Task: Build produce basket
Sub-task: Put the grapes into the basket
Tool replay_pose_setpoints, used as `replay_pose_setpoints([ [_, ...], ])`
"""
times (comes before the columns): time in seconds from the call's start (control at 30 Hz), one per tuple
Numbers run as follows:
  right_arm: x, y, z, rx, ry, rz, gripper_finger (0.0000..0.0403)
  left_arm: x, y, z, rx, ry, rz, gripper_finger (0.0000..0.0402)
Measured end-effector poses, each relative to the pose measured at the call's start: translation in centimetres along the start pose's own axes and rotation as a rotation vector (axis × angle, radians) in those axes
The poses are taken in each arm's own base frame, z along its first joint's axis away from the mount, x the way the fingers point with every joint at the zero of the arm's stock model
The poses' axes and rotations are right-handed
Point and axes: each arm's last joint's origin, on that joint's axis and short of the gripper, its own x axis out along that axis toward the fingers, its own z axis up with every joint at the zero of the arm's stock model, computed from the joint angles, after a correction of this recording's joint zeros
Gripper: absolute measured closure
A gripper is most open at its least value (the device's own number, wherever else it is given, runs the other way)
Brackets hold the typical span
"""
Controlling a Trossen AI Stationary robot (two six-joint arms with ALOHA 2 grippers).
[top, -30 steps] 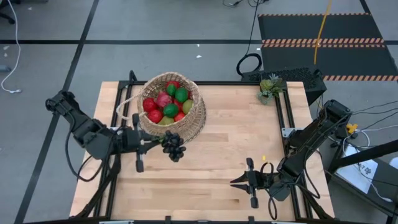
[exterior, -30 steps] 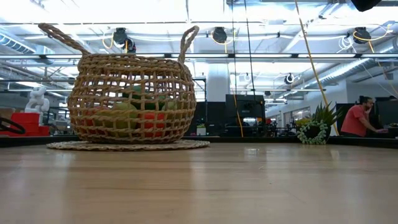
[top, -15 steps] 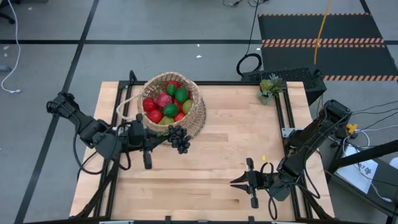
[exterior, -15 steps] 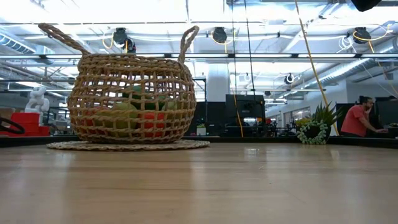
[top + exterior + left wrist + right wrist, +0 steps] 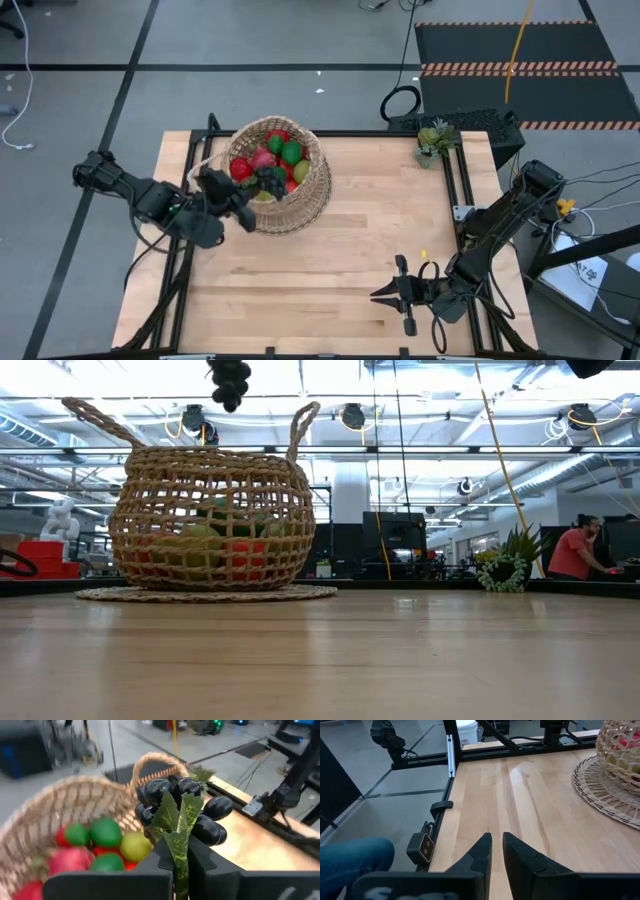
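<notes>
1. Basket (image 5: 285, 180) of woven wicker sits on a round woven mat (image 5: 205, 594) at about 11 o'clock on the wooden table (image 5: 350, 260); inside lie red, green and yellow-green toy fruits (image 5: 262, 165).
2. The left gripper (image 5: 248, 196) hangs at the basket's 8 o'clock rim, clenched on the leafy stem of a dark grape bunch (image 5: 187, 807) — the grapes hang over the basket's opening, above the other fruit.
3. In the low view the bunch shows above the basket's rim, clear of it.
4. The right gripper (image 5: 382, 293) rests near the table's 5 o'clock edge, well apart from the basket — its fingers nearly together, holding nothing.
5. A small green potted plant (image 5: 433, 139) stands at 1 o'clock.
</notes>
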Motion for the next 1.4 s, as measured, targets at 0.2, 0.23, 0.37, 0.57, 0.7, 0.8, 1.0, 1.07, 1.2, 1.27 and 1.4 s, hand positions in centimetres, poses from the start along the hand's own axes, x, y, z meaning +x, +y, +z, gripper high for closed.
replay_pose_setpoints([
  [0.2, 0.0, 0.0, 0.0, 0.0, 0.0, 0.0, 0.0363, 0.7, 0.4, -0.1, -0.165, 0.072, 0.008, 0.0385],
  [0.23, 0.0, 0.0, 0.0, 0.001, 0.0, 0.001, 0.0363, 0.7, 0.4, -0.1, -0.188, 0.072, 0.007, 0.0385],
  [0.37, -0.1, 0.1, -0.1, 0.002, 0.001, 0.006, 0.0363, 1.0, 0.3, -0.2, -0.247, 0.096, 0.008, 0.0384],
  [0.57, -0.1, 0.1, -0.1, -0.001, 0.001, 0.006, 0.0363, 1.4, 0.5, -0.1, -0.277, 0.134, 0.006, 0.0384],
  [0.7, -0.1, 0.2, 0.0, 0.004, -0.004, 0.01, 0.0363, 1.8, 0.7, 0.1, -0.278, 0.128, 0.025, 0.0383],
  [0.8, -0.1, 0.2, 0.0, 0.005, -0.004, 0.01, 0.0363, 2.1, 0.9, 0.3, -0.265, 0.122, 0.04, 0.0383],
  [1.0, -0.2, 0.3, -0.1, -0.001, -0.003, 0.015, 0.0363, 2.8, 0.8, 1.6, -0.06, 0.074, -0.016, 0.0383],
  [1.07, -0.2, 0.3, -0.1, 0.002, -0.003, 0.016, 0.0363, 3.0, 0.9, 2.6, 0.018, 0.069, -0.079, 0.0383],
  [1.2, -0.3, 0.6, 0.6, 0.033, -0.056, 0.045, 0.0363, 3.1, 1.6, 4.9, 0.107, 0.05, -0.116, 0.0383],
  [1.27, -0.3, 0.8, 0.9, 0.02, -0.082, 0.057, 0.0363, 3.2, 2.0, 6.0, 0.154, 0.044, -0.115, 0.0383],
  [1.4, -0.3, 0.9, 1.1, -0.019, -0.107, 0.066, 0.0363, 3.1, 2.9, 8.5, 0.191, 0.064, -0.107, 0.0383],
])
